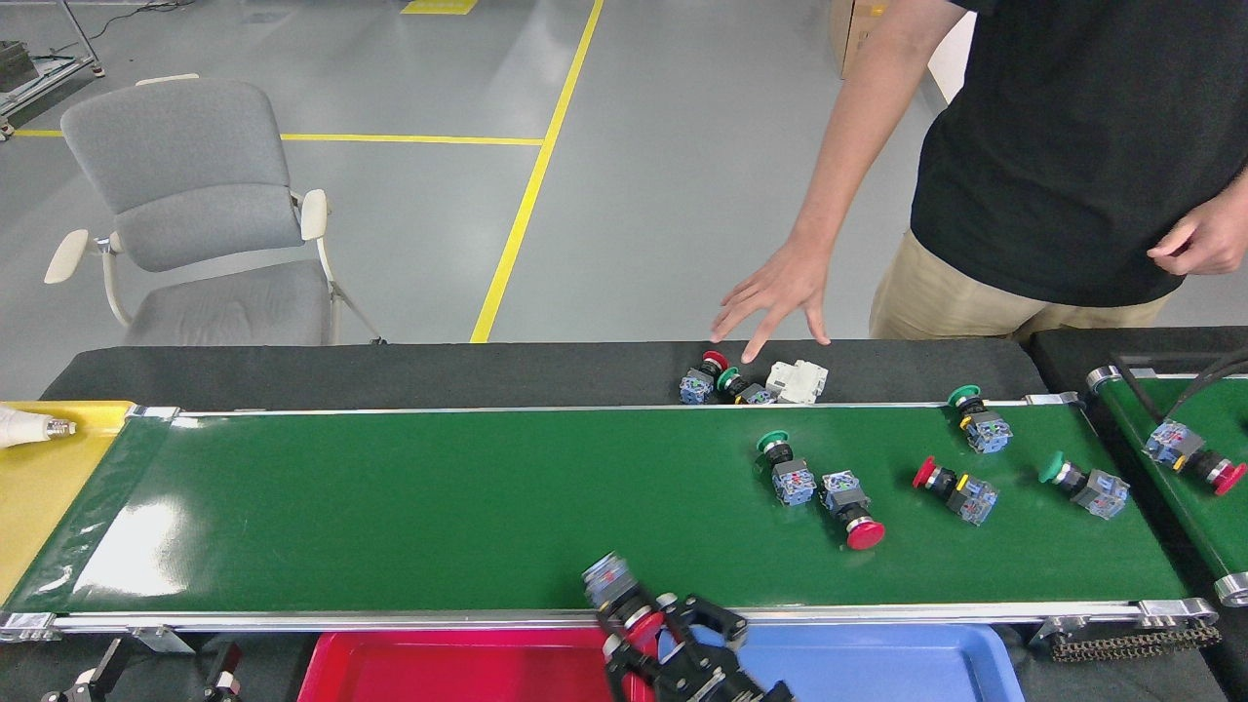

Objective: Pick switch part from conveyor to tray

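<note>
The conveyor (439,507) is a long green belt running across the head view. My right gripper (655,624) hangs at its near edge, over the seam between the red tray (468,668) and the blue tray (877,663). It is open, letting go of a switch part (611,577) with a grey-blue block and a red cap, tilted. Several loose switch parts lie on the right half of the belt, among them a green-capped one (782,470) and a red-capped one (854,512). My left gripper is at the bottom left corner.
A person stands behind the belt at the right, one hand (770,302) spread just above loose parts (751,382) on the black strip. A second green belt (1185,487) at far right carries another switch. A yellow surface (39,487) lies at far left, a grey chair (195,214) behind.
</note>
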Robot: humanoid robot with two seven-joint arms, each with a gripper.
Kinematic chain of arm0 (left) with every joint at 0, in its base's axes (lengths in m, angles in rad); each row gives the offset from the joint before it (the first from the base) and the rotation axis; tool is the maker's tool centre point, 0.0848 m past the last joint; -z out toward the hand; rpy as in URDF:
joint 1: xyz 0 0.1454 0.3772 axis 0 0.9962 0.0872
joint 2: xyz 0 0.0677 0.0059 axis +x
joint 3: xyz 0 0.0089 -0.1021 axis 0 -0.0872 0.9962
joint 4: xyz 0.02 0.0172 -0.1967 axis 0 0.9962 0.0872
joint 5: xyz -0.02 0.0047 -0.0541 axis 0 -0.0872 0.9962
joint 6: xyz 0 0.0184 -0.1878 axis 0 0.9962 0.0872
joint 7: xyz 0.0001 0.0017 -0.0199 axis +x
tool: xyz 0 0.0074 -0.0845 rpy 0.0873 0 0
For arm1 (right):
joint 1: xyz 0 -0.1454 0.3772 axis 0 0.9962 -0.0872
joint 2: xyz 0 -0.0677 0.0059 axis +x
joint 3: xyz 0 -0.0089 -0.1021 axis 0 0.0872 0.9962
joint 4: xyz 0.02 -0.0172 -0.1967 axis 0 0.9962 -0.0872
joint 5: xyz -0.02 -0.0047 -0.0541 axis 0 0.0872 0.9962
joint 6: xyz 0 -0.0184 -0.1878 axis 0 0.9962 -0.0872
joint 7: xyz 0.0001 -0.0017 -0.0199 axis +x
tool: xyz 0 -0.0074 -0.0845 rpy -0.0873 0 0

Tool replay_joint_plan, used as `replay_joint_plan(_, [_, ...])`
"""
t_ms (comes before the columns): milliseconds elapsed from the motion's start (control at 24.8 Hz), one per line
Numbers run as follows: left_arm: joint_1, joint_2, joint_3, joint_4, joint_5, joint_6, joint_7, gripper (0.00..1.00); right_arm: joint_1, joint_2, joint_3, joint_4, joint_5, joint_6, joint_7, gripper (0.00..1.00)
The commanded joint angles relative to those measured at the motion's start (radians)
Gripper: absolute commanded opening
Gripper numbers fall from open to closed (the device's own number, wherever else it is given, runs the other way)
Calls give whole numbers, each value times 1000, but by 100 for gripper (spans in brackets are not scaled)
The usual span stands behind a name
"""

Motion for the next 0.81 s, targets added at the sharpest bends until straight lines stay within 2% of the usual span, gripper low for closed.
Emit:
replay_joint_plan(0, [-5, 9, 2, -10, 1, 0, 3, 100, -10, 10, 9, -8, 0, -50, -9, 100])
replay_joint_plan(121, [-4, 9, 3, -10, 0, 0, 3, 100, -7, 13, -1, -14, -8, -47, -9, 100])
replay_joint_plan(201, [5, 2, 9, -10, 0, 1, 3, 100, 5, 13, -60, -37, -26, 5, -17, 100])
replay_joint_plan(322, [10, 0, 12, -12, 1, 1, 3, 100, 117, 29, -230, -93, -57, 234, -67, 99])
replay_joint_plan(403, [11, 0, 12, -15, 1, 1, 3, 100, 182, 24, -333, -103, -59, 390, -170, 99])
replay_joint_plan(484, [10, 2, 12, -16, 1, 1, 3, 100, 216, 12, -408, -101, -60, 459, -207, 99])
replay_joint_plan(604, [10, 2, 8, -15, 1, 1, 3, 100, 205, 13, -432, -100, -60, 471, -202, 99])
replay_joint_plan(766, [-1, 9, 3, -13, 0, 0, 3, 100, 110, 13, -408, -77, -49, 473, -143, 99])
